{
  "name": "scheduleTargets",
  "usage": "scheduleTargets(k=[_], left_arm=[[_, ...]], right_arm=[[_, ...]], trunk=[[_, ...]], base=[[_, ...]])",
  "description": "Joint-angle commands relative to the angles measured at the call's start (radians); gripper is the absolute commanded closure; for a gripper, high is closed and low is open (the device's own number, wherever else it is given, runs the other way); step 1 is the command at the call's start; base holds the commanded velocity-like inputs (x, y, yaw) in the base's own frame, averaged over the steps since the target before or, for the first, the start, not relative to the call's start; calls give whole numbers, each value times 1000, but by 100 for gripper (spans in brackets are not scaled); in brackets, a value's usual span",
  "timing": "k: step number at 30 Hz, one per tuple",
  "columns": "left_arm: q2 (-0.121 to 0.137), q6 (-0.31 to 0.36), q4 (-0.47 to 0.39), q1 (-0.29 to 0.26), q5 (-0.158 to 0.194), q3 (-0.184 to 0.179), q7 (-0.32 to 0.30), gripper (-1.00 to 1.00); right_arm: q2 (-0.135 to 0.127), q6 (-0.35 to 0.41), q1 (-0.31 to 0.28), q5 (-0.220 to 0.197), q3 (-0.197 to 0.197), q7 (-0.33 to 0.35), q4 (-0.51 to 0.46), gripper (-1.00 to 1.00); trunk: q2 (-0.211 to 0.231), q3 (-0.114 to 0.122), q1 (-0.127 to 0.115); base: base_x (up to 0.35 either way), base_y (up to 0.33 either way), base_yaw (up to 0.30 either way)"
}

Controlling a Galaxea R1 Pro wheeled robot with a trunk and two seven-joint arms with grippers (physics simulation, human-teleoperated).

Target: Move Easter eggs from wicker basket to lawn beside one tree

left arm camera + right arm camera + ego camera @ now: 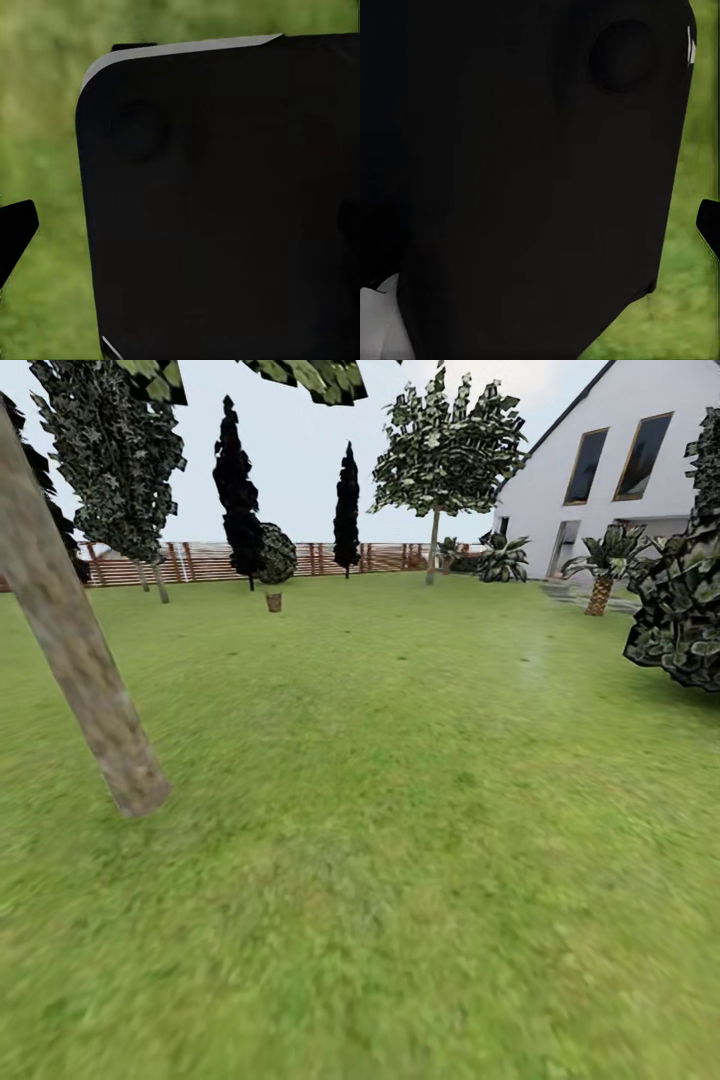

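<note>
The small tan wicker basket (273, 601) stands far off on the bright green lawn (400, 840) (near the fence); a thick grey-brown tree trunk (75, 650) rises nearby. Neither gripper's jaw state can be told.

Wooden slat fence (200, 563) along the far edge. Two dark narrow conical trees (237, 485) in front of it. White house (610, 460) at far right, dark windows (643, 455). Short palm (602, 565) near its door; dark leafy bush (685, 605) at right edge. Pale sky (300, 460).
</note>
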Motion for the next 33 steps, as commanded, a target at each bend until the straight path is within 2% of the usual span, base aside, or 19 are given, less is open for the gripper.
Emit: scheduleTargets(k=[1,13,33], left_arm=[[0,-3,1,-1,-2,-1,-1,-100],[0,-3,1,-1,-2,-1,-1,-100],[9,-4,2,-1,-3,-1,-2,-100]], right_arm=[[0,-3,-1,2,-1,0,1,-100],[-12,-2,-1,8,2,0,16,-100],[-13,-2,-1,9,5,0,17,-100]], trunk=[[0,-1,1],[0,-1,1],[0,-1,1]], base=[[339,0,-13],[339,0,-4],[339,0,0]])
